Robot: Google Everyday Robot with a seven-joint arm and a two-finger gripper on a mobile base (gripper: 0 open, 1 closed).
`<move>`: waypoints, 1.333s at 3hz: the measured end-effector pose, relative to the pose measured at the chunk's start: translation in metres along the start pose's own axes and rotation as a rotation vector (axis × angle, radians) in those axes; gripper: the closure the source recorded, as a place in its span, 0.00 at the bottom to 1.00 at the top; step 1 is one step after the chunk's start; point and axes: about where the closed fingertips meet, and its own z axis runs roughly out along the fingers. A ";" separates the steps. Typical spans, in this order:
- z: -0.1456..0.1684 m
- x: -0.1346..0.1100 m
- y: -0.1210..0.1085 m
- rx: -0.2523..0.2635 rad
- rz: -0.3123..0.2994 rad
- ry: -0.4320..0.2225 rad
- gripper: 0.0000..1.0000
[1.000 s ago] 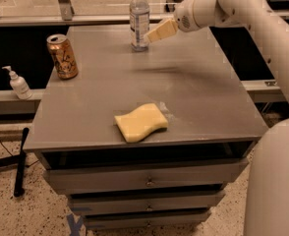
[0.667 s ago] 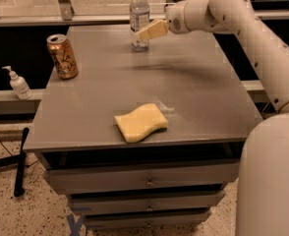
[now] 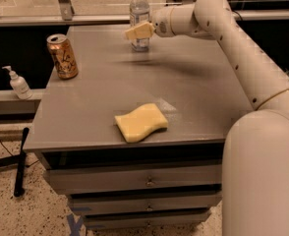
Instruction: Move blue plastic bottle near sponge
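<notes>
The blue plastic bottle (image 3: pixel 139 6) stands upright at the far edge of the grey table (image 3: pixel 198 92), clear with a white cap. The pale yellow sponge (image 3: pixel 141 122) lies flat near the table's front edge, well apart from the bottle. My gripper (image 3: pixel 138 32), cream-coloured at the end of the white arm reaching in from the right, is at the bottle's lower half and overlaps it in the camera view. I cannot tell whether it touches the bottle.
An orange-gold drink can (image 3: pixel 62 56) stands at the table's left side. A small white pump bottle (image 3: pixel 18 83) sits on a ledge left of the table. Drawers (image 3: pixel 147 181) are below the tabletop. A black bar (image 3: pixel 20 161) leans on the floor at left.
My gripper has moved left from beside the bottle until it overlaps the bottle's lower half. The bottle, sponge and can have not moved.
</notes>
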 end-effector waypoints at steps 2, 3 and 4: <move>0.018 -0.003 0.015 -0.056 0.017 -0.042 0.65; 0.007 -0.009 0.017 -0.064 0.013 -0.049 0.87; -0.024 -0.021 0.030 -0.093 -0.009 -0.038 1.00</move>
